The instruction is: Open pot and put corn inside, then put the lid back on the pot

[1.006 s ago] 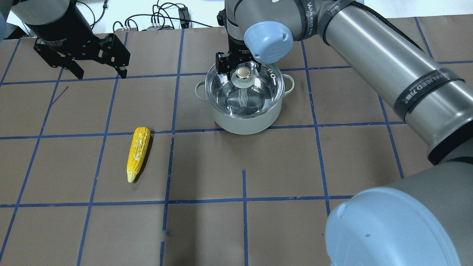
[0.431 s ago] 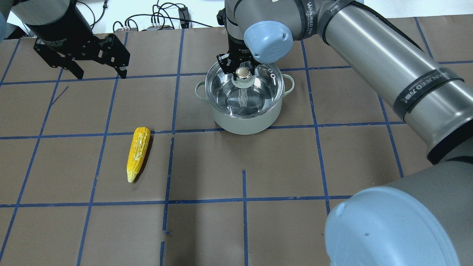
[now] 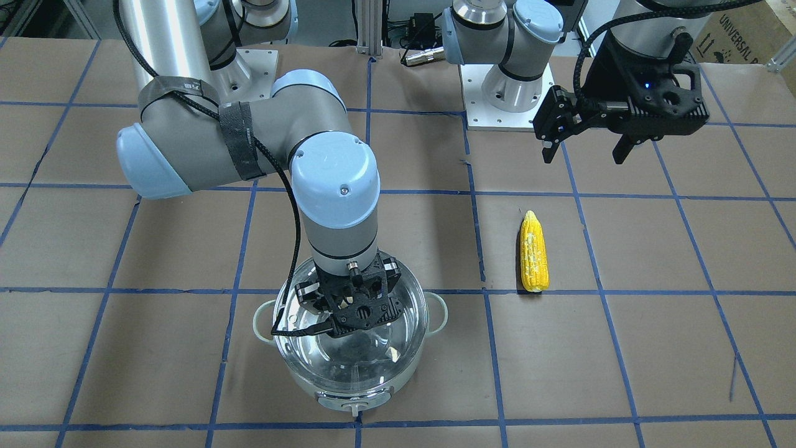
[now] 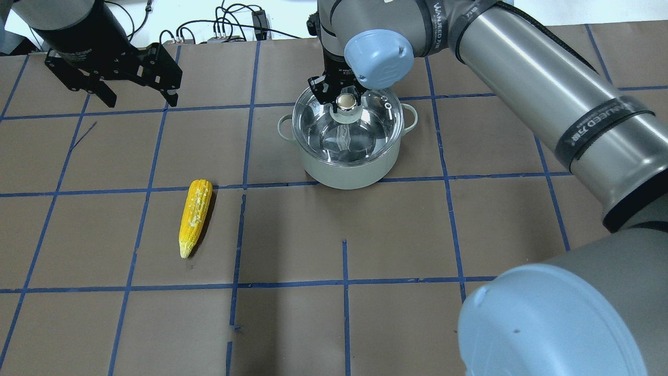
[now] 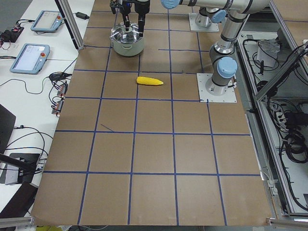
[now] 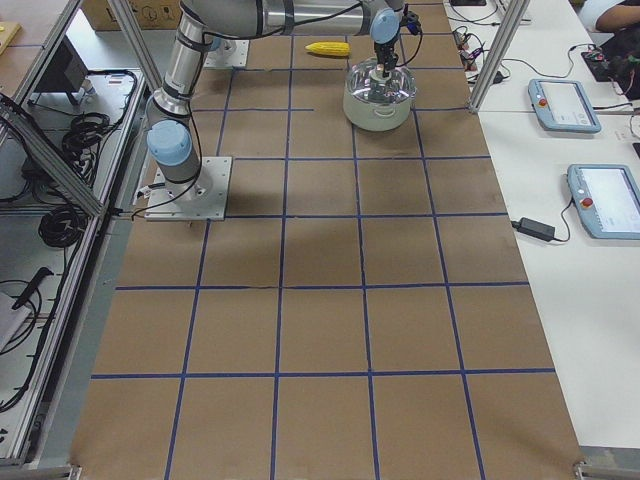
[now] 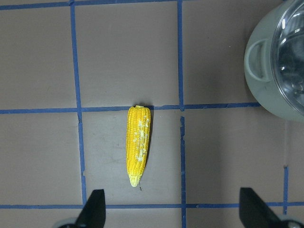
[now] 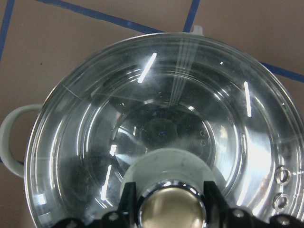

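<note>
The pot (image 4: 355, 169) stands at the back middle of the table with the clear glass lid (image 4: 365, 130) seated on it. My right gripper (image 4: 344, 102) is over the pot, its fingers shut on the lid's knob (image 8: 171, 209) from both sides. The pot's inside looks empty through the glass in the right wrist view (image 8: 95, 142). The corn (image 4: 194, 216) lies flat on the table left of the pot, its tip toward the front. My left gripper (image 4: 141, 99) is open and empty, high above the back left of the table, behind the corn (image 7: 137, 142).
Brown paper with a blue tape grid (image 4: 344, 282) covers the table. Cables and connectors (image 4: 229, 28) lie beyond the back edge. The arm bases (image 3: 507, 93) stand on the robot's side. Tablets (image 6: 565, 100) lie on a side bench off the table.
My right gripper's fingers have closed in on the lid's knob. The pot and lid have shifted slightly to the right. My left gripper has moved slightly toward the back.
</note>
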### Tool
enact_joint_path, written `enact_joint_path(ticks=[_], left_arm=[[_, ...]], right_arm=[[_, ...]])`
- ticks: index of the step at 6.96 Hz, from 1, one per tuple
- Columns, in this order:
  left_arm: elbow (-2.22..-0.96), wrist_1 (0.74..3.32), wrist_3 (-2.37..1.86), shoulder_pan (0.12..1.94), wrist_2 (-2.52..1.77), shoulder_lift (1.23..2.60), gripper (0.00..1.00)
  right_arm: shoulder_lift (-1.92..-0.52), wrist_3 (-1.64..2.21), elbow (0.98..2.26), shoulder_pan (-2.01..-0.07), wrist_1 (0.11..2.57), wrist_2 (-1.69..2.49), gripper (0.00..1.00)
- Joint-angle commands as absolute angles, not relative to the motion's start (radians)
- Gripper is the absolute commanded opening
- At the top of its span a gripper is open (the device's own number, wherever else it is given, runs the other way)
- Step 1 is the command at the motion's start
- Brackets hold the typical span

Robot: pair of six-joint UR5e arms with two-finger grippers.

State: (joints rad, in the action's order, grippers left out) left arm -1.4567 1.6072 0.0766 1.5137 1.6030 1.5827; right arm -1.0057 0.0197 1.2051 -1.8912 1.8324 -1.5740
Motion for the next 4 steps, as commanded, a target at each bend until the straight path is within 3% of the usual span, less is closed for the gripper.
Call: enact_joint_path(ticks=[1,4], left_arm=[[-1.45,1.608,0.078,1.503,1.597,1.579,1.0],[-1.483,1.606,0.124,1.493,1.606,1.606,1.0]], right_arm=[[-1.012,-0.023,1.12,-1.862,1.752,-1.571,0.19],[-1.112,-0.116,0.947,-1.768,1.42,-1.578,0.19]])
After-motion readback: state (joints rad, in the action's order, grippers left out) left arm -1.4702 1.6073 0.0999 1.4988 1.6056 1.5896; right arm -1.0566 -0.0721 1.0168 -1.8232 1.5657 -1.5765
